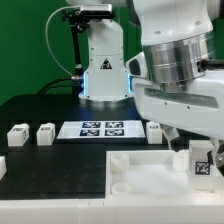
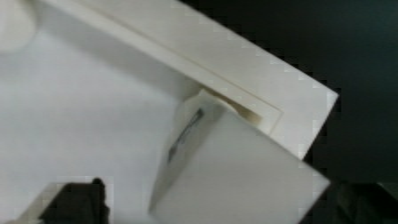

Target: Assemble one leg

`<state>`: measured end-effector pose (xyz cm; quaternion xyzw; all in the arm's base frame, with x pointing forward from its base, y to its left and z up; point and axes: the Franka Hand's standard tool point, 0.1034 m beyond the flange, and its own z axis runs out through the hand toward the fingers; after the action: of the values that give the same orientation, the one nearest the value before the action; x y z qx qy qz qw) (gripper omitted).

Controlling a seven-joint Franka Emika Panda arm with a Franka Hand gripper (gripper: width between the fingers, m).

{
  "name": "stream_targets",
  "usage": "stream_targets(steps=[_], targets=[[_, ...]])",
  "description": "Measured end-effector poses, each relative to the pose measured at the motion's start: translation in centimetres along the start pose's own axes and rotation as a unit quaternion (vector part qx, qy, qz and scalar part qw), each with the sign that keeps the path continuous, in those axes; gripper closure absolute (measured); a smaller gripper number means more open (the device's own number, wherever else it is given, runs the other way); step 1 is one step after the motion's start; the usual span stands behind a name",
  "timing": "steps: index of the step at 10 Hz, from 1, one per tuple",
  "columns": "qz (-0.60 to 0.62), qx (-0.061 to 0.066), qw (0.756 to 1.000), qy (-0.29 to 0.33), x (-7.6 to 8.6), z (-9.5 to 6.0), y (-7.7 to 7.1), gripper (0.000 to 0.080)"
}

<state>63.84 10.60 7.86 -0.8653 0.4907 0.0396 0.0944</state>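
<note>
The leg (image 1: 201,160), a stubby white block with a black-and-white tag, stands at the corner of the large white tray (image 1: 135,165) on the exterior view's right. In the wrist view the leg (image 2: 240,160) leans out from a round corner socket (image 2: 228,104) of the tray (image 2: 80,110). My gripper (image 1: 196,146) hangs just over the leg, in plain view. In the wrist view my gripper (image 2: 217,208) straddles the leg with its jaws open. A strip of tray shows between one dark finger (image 2: 75,203) and the leg.
Three more legs stand on the black table: two (image 1: 17,135) (image 1: 44,133) at the exterior view's left, and one (image 1: 154,128) beside the marker board (image 1: 103,129). The arm's base (image 1: 104,65) stands behind. A white ledge (image 1: 60,210) runs along the front.
</note>
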Motion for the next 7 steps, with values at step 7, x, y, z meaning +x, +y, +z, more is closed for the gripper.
stream_targets(steps=[7], targets=[[-0.413, -0.035, 0.910, 0.030, -1.3, 0.5, -0.5, 0.0282]])
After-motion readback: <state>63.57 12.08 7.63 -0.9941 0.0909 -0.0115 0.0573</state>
